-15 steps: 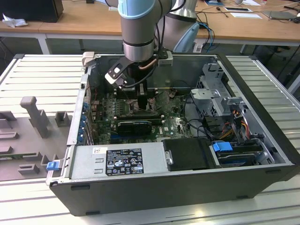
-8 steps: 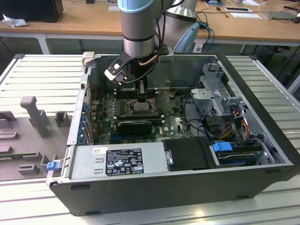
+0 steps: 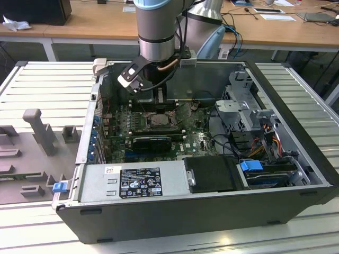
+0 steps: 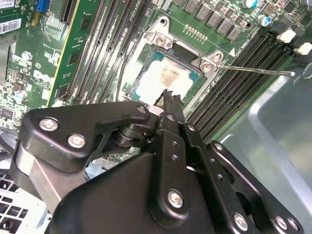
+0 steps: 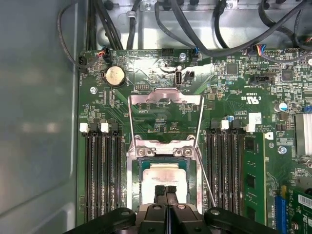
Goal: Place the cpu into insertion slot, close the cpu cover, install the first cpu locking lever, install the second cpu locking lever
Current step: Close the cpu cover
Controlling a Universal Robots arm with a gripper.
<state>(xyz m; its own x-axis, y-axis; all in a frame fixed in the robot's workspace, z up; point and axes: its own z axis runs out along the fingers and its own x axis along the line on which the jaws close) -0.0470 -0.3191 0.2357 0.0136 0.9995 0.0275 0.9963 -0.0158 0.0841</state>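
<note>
Hand (image 5: 165,191) fingertips pressed together, empty, close over cpu (image 5: 163,173) in insertion slot (image 5: 142,168), mid exterior frame; cpu cover (image 5: 165,97) open; risk: scraping or shifting chip.

The cpu (image 5: 163,178) shows a pale silvery-beige face inside the dark-framed insertion slot (image 5: 141,168) on the green motherboard (image 5: 234,92). The claw (image 5: 165,189) is black; the cpu cover (image 5: 165,97) is shiny grey metal.
</note>
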